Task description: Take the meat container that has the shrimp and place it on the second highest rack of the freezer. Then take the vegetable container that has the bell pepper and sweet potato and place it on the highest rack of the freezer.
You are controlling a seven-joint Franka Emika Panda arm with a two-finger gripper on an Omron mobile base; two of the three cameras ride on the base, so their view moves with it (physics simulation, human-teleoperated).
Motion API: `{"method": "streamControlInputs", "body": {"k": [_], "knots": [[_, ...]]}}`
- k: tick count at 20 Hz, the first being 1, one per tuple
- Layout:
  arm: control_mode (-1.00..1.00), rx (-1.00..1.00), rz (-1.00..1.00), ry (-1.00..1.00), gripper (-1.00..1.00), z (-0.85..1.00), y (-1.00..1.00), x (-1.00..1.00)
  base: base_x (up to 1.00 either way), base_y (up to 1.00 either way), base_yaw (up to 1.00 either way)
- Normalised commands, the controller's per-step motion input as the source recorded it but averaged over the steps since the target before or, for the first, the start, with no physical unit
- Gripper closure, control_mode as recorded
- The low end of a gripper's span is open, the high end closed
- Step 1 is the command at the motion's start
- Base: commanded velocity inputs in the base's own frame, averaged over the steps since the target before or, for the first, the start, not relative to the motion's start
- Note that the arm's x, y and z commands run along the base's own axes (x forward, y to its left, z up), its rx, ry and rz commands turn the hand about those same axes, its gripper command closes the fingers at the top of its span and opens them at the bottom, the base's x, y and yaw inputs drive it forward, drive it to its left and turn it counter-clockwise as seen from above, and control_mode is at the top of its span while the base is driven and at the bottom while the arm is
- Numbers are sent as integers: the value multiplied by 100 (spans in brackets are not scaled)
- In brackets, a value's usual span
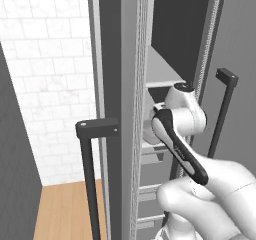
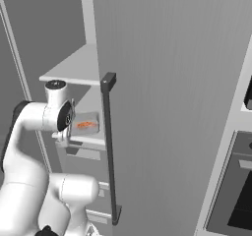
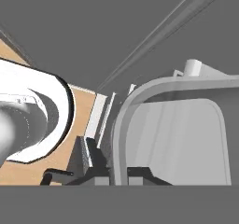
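- The meat container (image 2: pixel 86 126) rests on a freezer (image 2: pixel 167 82) shelf below the highest rack (image 2: pixel 74 65); it holds the shrimp (image 2: pixel 86 125).
- The gripper (image 3: pixel 119 171) fingertips straddle the container's rim; grasp cannot be confirmed.

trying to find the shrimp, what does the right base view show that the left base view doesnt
Right base view alone: the shrimp in its pale container on a shelf inside the freezer, and the dark oven at far right. Left base view alone: white tiled wall and wooden floor. Both: the white arm reaching into the freezer, and a long dark door handle.
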Motion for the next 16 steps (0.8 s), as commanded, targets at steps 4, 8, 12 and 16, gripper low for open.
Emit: {"method": "streamControlInputs", "body": {"k": [4, 8, 12, 16], "knots": [[-100, -1, 8, -2, 100, -25, 0, 100, 0, 0, 0], [-100, 0, 7, -1, 100, -42, 0, 100, 0, 0, 0], [-100, -2, 5, -5, 100, -62, 0, 97, 0, 0, 0], [-100, -2, 1, -17, 100, -61, 0, 75, 0, 0, 0]]}}
